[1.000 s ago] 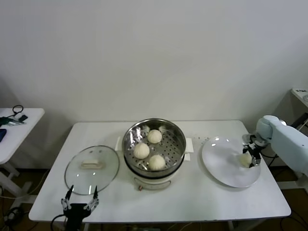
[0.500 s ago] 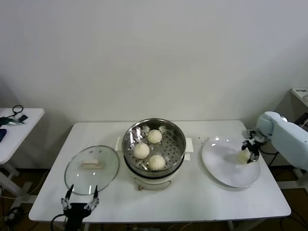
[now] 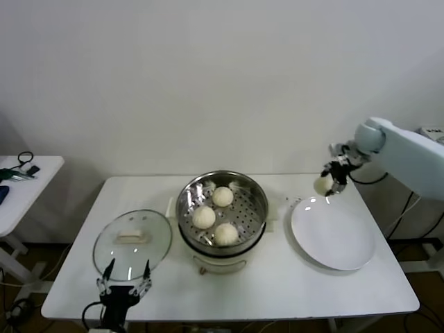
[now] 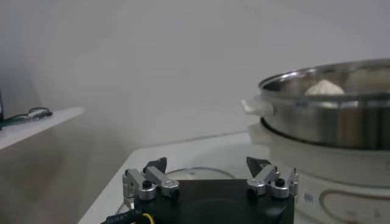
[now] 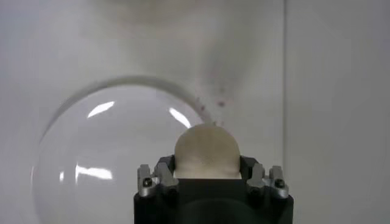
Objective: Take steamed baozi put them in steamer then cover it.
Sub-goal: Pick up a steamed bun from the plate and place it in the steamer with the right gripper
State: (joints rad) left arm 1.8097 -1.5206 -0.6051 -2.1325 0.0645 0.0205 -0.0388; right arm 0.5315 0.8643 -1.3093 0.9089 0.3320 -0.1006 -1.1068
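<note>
The steel steamer (image 3: 222, 211) stands mid-table on its white base and holds three baozi (image 3: 204, 217) on its perforated tray. My right gripper (image 3: 327, 182) is shut on the fourth baozi (image 3: 322, 184) and holds it in the air above the far left edge of the white plate (image 3: 333, 236); the bun also shows between the fingers in the right wrist view (image 5: 206, 152). The glass cover (image 3: 132, 243) lies flat on the table left of the steamer. My left gripper (image 3: 125, 286) is open and empty at the table's front edge, just in front of the cover.
The white plate is bare. The steamer's rim and one bun show in the left wrist view (image 4: 329, 85). A small side table (image 3: 21, 187) with scissors and tools stands at the far left. A wall runs close behind the table.
My right gripper has lifted the baozi off the plate and carried it up and left, toward the steamer. The left gripper has shifted slightly forward toward the cover.
</note>
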